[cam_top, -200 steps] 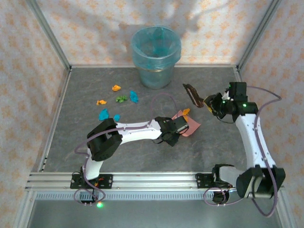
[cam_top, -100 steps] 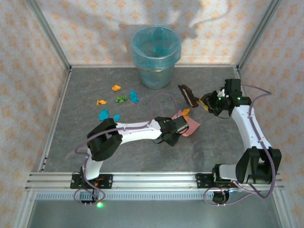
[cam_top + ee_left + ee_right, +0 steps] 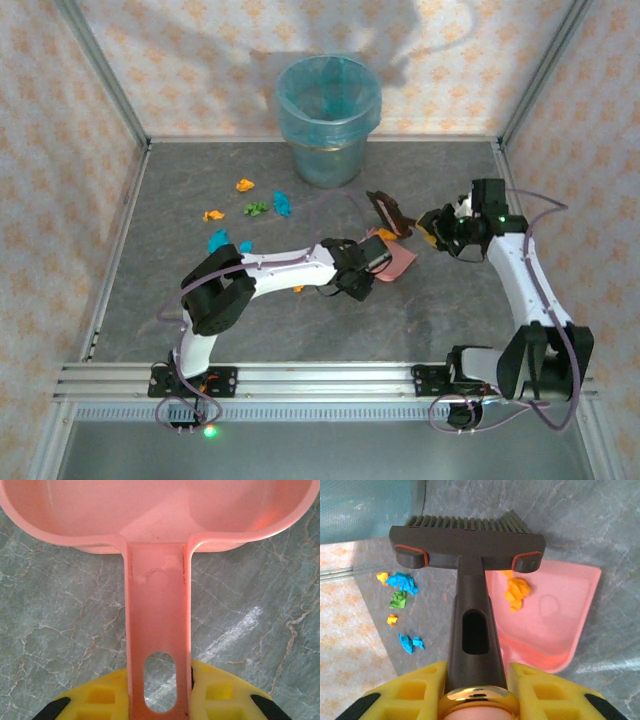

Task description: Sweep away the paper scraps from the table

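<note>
1. Left gripper (image 3: 160,702) is closed narrow on the handle of the pink dustpan (image 3: 150,510). The pan looks flat on the table (image 3: 450,320).
2. Right gripper (image 3: 475,690) is clamped tight on the brush (image 3: 467,545). The brush head sits across the dustpan's open lip, bristles on the far side of the lip. I can't tell if the tips touch the surface.
3. One orange scrap (image 3: 516,592) is inside the dustpan, just beside the brush head.
4. The other paper scraps (image 3: 250,210) (orange, green, blue) lie well apart from the dustpan, off its handle side. The bin (image 3: 328,120) is beyond the dustpan, against the far wall.
5. A stray orange bit (image 3: 298,289) lies near the dustpan's handle end, close under the left forearm. It's easy to miss.
6. To do this step well:
   - Keep the dustpan's lip pressed down so nothing slips under it.
   - Use a short, low stroke toward the dustpan's back wall. A flick would likely bounce the crumpled paper out.
   - Hold the brush head square to the lip.
7. The dustpan's mouth seems to face away from the main cluster, so it likely needs turning or moving over there. Keep it level while moving, or the caught scrap slides out.
</note>
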Robot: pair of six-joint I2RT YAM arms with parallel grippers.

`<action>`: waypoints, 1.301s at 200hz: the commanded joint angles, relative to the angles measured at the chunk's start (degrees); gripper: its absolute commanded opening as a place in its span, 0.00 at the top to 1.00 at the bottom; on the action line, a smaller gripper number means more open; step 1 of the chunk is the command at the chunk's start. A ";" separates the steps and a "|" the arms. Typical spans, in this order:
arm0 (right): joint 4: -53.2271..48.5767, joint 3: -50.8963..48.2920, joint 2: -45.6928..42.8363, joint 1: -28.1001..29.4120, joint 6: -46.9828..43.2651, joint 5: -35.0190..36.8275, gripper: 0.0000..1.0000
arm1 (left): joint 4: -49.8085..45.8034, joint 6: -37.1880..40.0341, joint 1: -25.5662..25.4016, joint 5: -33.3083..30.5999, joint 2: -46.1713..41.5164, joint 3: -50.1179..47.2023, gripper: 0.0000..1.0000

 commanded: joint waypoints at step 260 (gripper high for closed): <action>1.07 -11.99 -37.60 -2.22 5.17 16.66 1.00 | 15.24 1.25 0.33 -7.66 -10.45 -14.80 1.00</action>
